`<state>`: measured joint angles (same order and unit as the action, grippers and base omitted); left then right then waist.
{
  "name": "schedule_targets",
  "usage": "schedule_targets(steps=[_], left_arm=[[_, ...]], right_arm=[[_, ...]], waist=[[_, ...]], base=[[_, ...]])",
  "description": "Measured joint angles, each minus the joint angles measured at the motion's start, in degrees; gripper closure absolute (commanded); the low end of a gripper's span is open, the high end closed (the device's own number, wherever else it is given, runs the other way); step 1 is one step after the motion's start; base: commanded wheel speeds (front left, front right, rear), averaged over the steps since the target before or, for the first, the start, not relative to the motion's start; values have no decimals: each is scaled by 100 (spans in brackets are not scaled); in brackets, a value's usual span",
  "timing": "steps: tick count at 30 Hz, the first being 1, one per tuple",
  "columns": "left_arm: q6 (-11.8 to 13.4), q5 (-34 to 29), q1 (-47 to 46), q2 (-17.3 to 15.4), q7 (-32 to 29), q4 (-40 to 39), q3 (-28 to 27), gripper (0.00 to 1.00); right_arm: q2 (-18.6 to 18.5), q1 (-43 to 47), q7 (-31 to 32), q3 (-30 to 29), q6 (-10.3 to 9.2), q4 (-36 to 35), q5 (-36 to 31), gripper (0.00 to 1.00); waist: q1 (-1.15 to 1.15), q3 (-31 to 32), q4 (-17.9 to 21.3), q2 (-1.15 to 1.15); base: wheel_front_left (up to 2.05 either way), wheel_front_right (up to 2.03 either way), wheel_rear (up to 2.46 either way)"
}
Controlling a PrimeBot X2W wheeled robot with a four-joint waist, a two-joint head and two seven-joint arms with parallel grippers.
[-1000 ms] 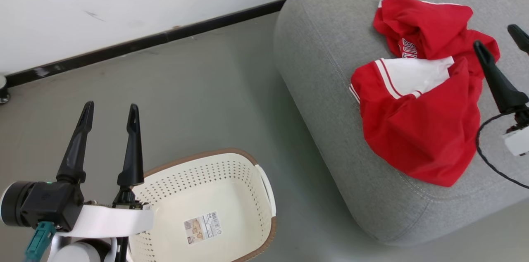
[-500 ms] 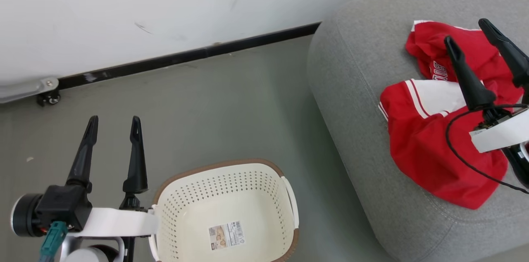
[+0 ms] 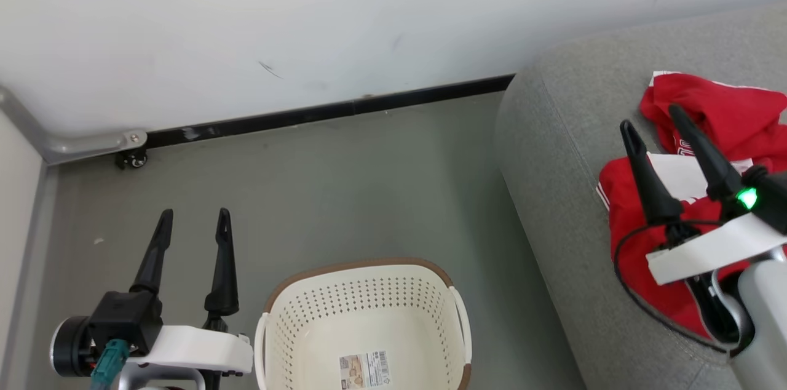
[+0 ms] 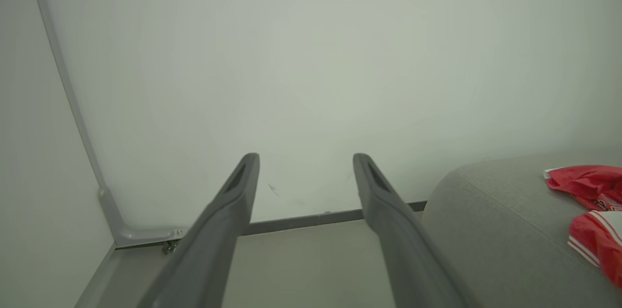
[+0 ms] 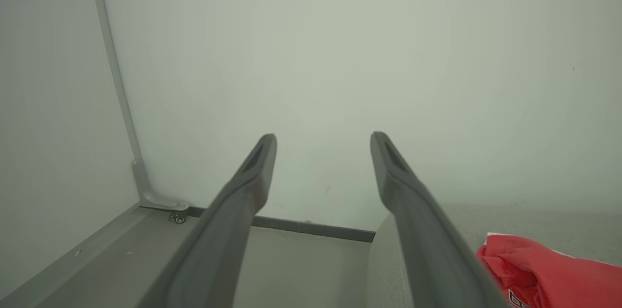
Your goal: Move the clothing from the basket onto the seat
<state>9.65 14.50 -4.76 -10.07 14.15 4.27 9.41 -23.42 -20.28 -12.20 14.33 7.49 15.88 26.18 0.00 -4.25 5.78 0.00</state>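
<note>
Our left pincer (image 3: 195, 213) is spread wide, with its two dark fingers apart; it hangs over the grey floor (image 3: 344, 187), just to the left of the basket (image 3: 359, 266); in the left wrist view we see the white wall (image 4: 311, 55) between its fingers. The basket sits on the floor, well apart from the wall; it is cream-white with little holes in its sides and a brown rim; we can see a paper label (image 3: 364, 370) on its bottom. Our right pincer (image 3: 650, 117) is spread wide too; it is up over the seat (image 3: 553, 162), and from the head view its fingers cross in front of the clothing (image 3: 719, 104); we cannot tell if they touch the cloth; in the right wrist view the wall shows between the fingers and the red cloth lies low on the right. The clothing is on the seat, in a bright red, crumpled heap with white stripes and some white letters; it is near the seat's round edge. A green light (image 3: 747, 198) glows on our right arm. A black strip (image 3: 344, 108) runs along the foot of the wall, and a small wheel (image 3: 132, 159) sits in the corner.
</note>
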Motion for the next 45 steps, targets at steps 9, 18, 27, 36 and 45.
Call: schedule_targets(steps=[9, 18, 27, 36, 45], left_arm=[[0, -2, 127, 133, 1, 205, 125, 0], [0, -12, 190, 159, 1, 365, 214, 0], [2, -37, 357, 158, 2, 564, 226, 0], [45, -37, 459, 170, 2, 686, 207, 0], [122, -37, 459, 289, 8, 717, 190, 0]], right_arm=[[495, 667, -49, -332, 0, 77, -319, 0], [942, 1277, -42, -511, 0, 48, -638, 0], [1376, 1711, 18, -690, 0, 5, -972, 0], [1621, 1937, 81, -823, 0, -101, -1258, 0], [1771, 2154, 164, -888, 0, -233, -1345, 0]], waist=[[0, 291, -232, 0], [0, 518, -393, 0], [0, 642, -424, 0], [0, 693, -358, 0], [0, 750, -382, 0]], base=[[0, 0, 0], [0, 0, 0], [0, 0, 0], [0, 0, 0], [0, 0, 0]])
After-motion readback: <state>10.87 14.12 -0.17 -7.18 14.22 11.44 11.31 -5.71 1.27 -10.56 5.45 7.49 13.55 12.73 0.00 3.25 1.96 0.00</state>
